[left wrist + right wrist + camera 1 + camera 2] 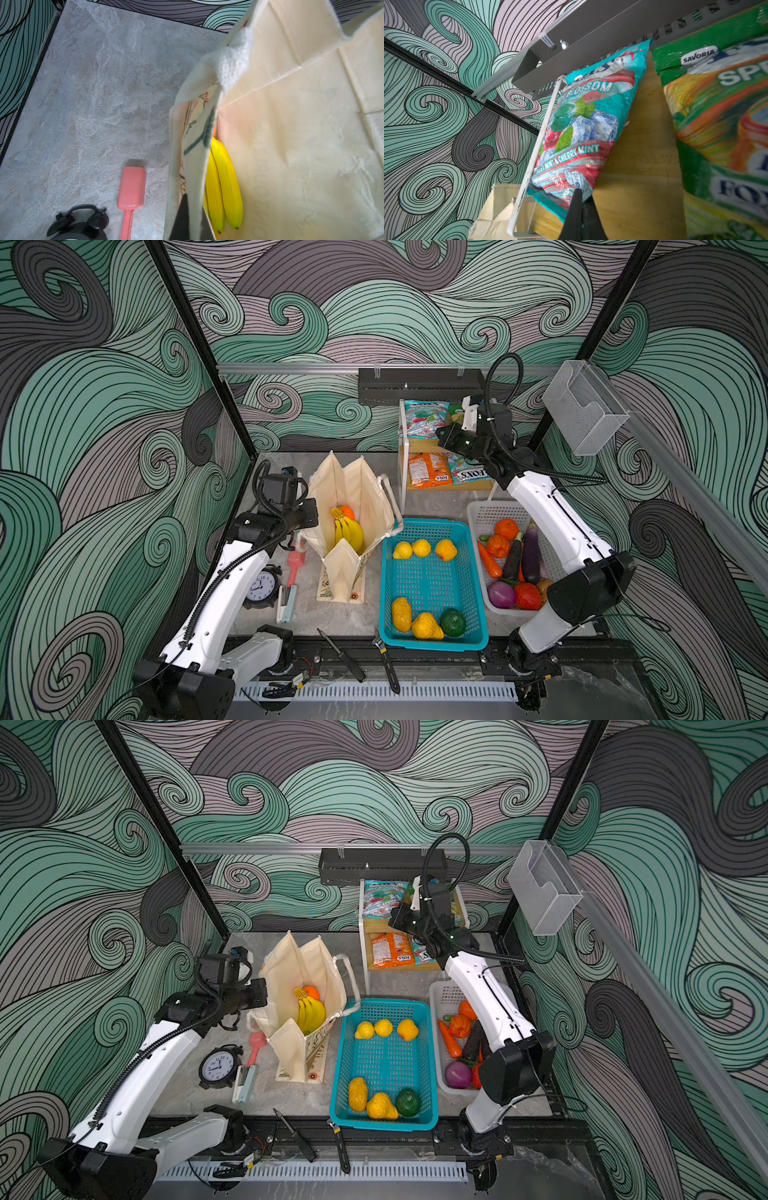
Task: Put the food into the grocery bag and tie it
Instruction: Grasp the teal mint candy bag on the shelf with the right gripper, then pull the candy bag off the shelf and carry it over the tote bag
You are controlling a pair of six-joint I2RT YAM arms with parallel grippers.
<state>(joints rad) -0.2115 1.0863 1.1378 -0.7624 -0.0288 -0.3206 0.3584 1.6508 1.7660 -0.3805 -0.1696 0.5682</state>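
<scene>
Grocery bag (353,497) stands open on the tabletop with banana bunch (351,533) and orange (347,512) inside. Produce in teal basket (432,641) and white basket (478,510) not yet bagged; tying not begun. Left arm reaches slanting down, left jaws clamped on the bag's rim. Right arm stretches to far shelf (633,166), right jaws pinched on corner of teal-red snack packet (583,128).

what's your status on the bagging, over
Left gripper shut on the grocery bag rim. Right gripper shut on cherry mint candy packet corner on the shelf. Banana bunch and orange already bagged. Bag mouth clear.
</scene>
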